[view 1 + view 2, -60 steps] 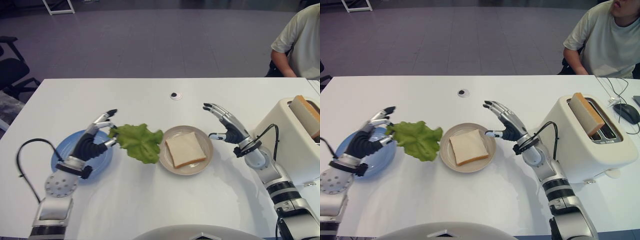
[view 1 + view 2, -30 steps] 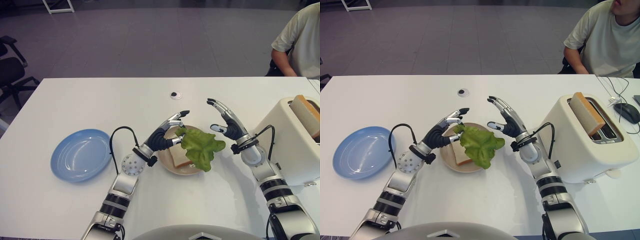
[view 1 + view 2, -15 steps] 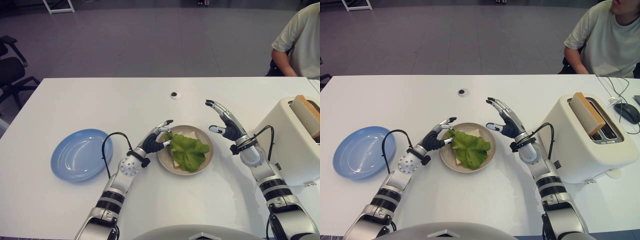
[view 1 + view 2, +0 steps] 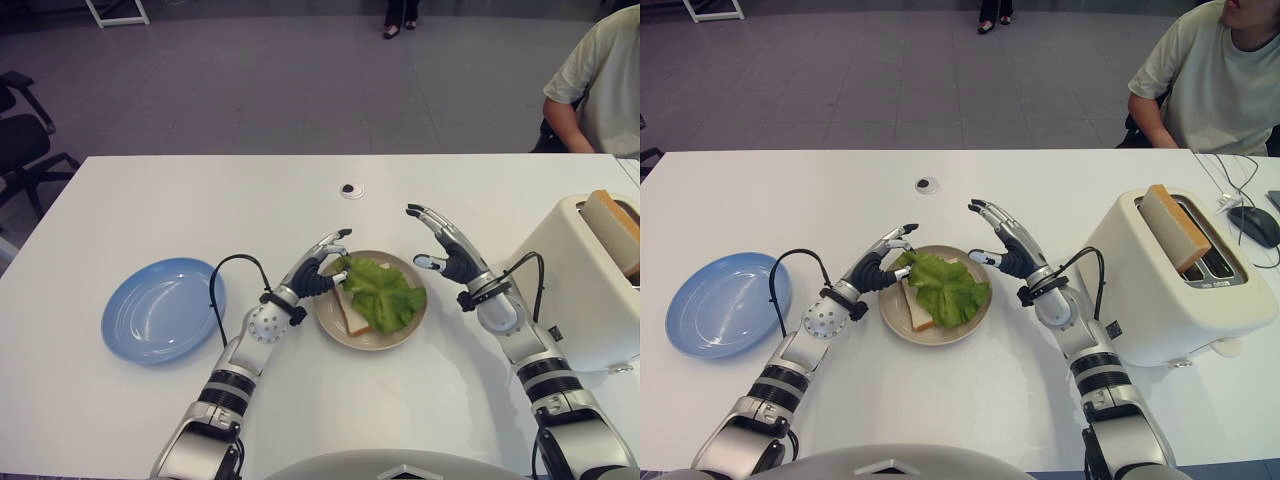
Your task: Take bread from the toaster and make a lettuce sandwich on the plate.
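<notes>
A beige plate (image 4: 375,342) sits at the table's middle with a slice of white bread (image 4: 350,316) on it. A green lettuce leaf (image 4: 386,294) lies over the bread's right part. My left hand (image 4: 317,270) is at the plate's left rim, its fingertips pinched on the leaf's upper left tip. My right hand (image 4: 446,252) hovers just off the plate's right rim, fingers spread and empty. A white toaster (image 4: 1170,290) stands at the right with a second bread slice (image 4: 1170,226) sticking up from its slot.
An empty blue plate (image 4: 160,311) lies on the left of the white table. A small black-centred disc (image 4: 348,189) is set in the table behind the beige plate. A mouse (image 4: 1252,226) and cables lie behind the toaster.
My left hand carried the lettuce from beside the blue plate over to the beige plate and lowered it onto the bread. In the last half second the leaf settled flatter and slightly to the right. My right hand barely moved.
</notes>
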